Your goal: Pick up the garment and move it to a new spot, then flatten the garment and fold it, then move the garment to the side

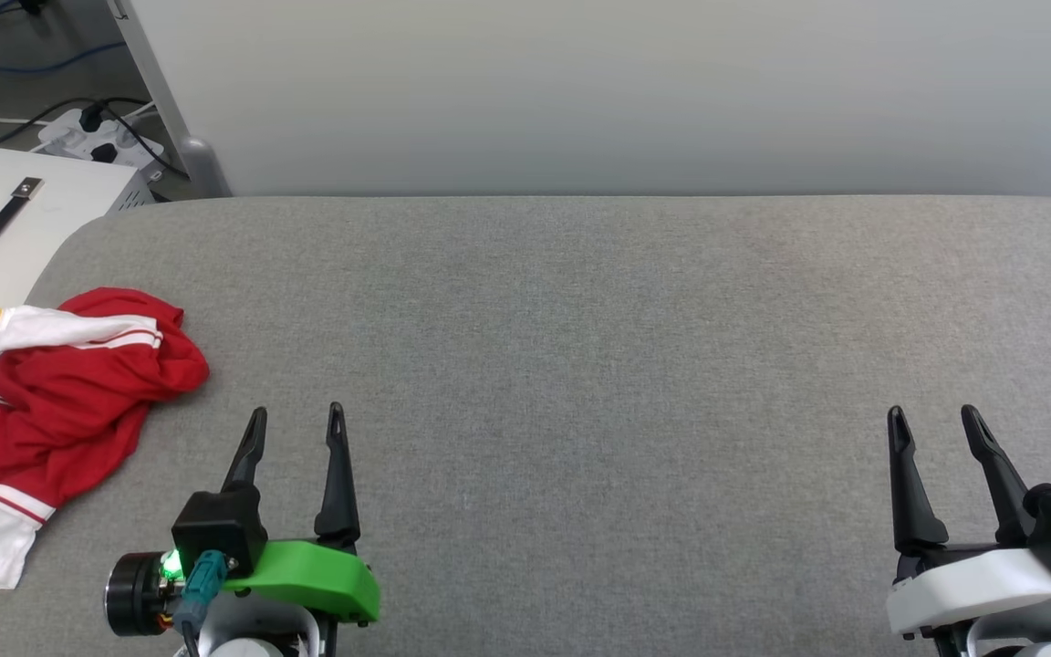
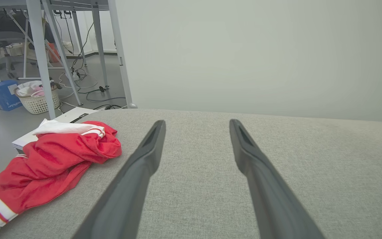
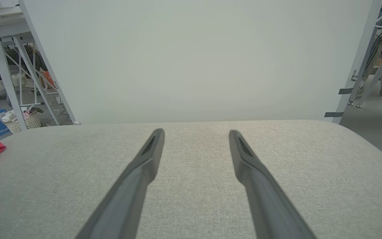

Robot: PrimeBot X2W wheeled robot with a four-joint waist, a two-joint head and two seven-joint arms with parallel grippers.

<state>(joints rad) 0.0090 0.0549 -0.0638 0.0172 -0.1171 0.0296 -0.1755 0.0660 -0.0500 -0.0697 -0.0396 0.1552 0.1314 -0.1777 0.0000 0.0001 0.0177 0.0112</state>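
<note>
Task not yet begun: the garment (image 1: pixel 69 383) lies crumpled at left of frame (overhanging the table (image 1: pixel 580 319) edge); left gripper (image 1: pixel 297 420) and right gripper (image 1: pixel 931 418) spread, empty.

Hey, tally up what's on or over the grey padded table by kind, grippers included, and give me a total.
Garments: 1, the red and white garment, crumpled at the table's left edge
Grippers: 2, the left gripper and the right gripper, both open and holding nothing
Total: 3
</note>
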